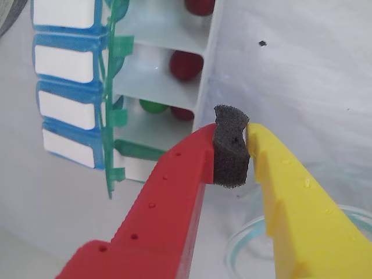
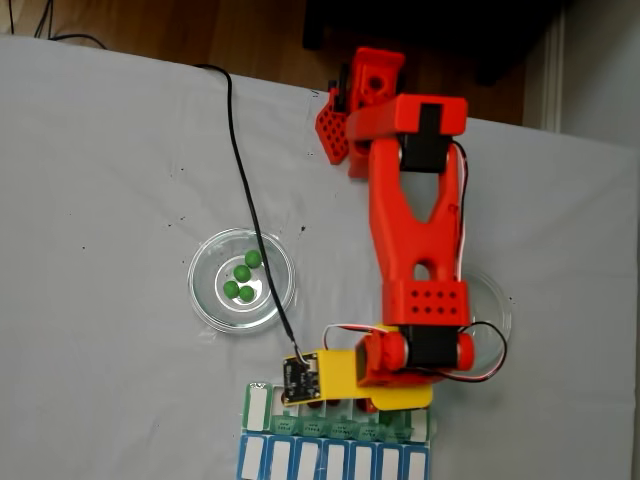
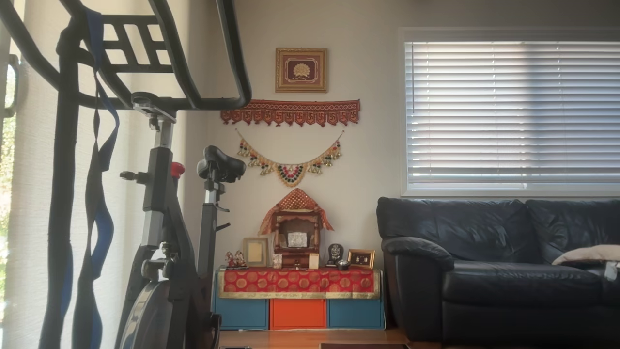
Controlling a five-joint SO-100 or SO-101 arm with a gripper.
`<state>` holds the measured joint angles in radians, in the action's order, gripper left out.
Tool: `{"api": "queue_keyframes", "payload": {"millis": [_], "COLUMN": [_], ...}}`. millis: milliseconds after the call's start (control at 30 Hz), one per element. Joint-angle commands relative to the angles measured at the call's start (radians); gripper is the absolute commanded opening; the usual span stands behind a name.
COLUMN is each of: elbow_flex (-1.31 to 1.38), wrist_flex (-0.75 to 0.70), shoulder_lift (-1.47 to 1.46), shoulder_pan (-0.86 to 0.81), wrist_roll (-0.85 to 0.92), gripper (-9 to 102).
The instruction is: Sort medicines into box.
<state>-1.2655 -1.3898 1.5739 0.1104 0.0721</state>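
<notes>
In the fixed view the red arm (image 2: pixel 415 220) stretches from its base at the top down toward the bottom edge, wrist bent downward. In the wrist view the gripper (image 1: pixel 247 154), one finger red (image 1: pixel 174 197) and one yellow (image 1: pixel 290 203), is nearly closed, with only a dark foam pad (image 1: pixel 231 154) between the tips.

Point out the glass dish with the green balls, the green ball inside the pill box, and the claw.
Glass dish (image 2: pixel 205 300), fixed view, on its bare left rim.
Green ball (image 1: pixel 152 106), wrist view, on its visible top, in a pill box compartment.
Claw (image 1: pixel 232 152), wrist view, on the grey foam between the red and yellow fingers.
</notes>
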Motion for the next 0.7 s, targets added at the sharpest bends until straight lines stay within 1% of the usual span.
{"api": "queue_keyframes", "payload": {"millis": [0,133,333,467,667], "elbow_flex": [0.066,-0.017,-0.198,-0.365,-0.508], "wrist_flex": [-0.041,-0.043,-0.049,-0.020,0.026], "shoulder_lift": [0.089,0.189,0.356,0.488,0.557], "shoulder_pan": [-0.051,-0.130,-0.233,-0.313,-0.399], "wrist_roll": [0.052,0.121,0.287,0.410,0.551], "gripper": [1,1,1,1,1]}}
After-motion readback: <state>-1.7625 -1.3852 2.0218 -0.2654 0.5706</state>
